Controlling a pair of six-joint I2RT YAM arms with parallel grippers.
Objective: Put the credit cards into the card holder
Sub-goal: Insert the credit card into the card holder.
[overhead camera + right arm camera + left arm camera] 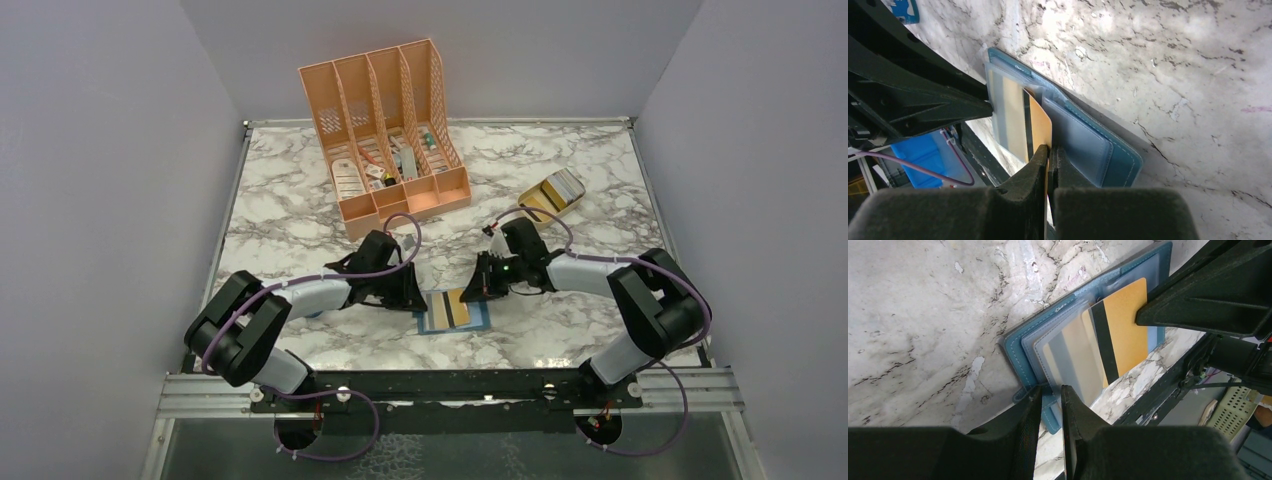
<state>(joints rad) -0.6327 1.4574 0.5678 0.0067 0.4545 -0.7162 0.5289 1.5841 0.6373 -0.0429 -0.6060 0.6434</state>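
As the top view shows it, the teal card holder (478, 322) lies open on the marble table (300, 220) just ahead of the arm bases. The left gripper (414, 297) is at its left edge and the right gripper (470, 292) at its upper right. The peach desk organizer (385, 140) and the tan oval tray (552, 193), which has more cards in it, sit well apart toward the back. From the left wrist, the left fingers (1030, 410) stand at a narrow gap with the holder's near teal edge between them, so they appear to pinch it in place. A gold-orange credit card (1125, 325) with a dark stripe lies slanted over the clear sleeves (1068, 355), its striped end seemingly tucked under the topmost one. From the right wrist, the right fingers are closed tight on the card's bare end, and the rest of the card points toward the sleeve mouth beside the paler blue pocket. The step in hand looks like seating this card, with most of it still outside. Doing it well probably means squaring the card to the sleeve opening before pushing and keeping it low and flat so it does not bow. It should travel along its own length while the left grip stops the holder from skidding on the smooth marble. Letting go is best saved until only a sliver of the card remains outside.
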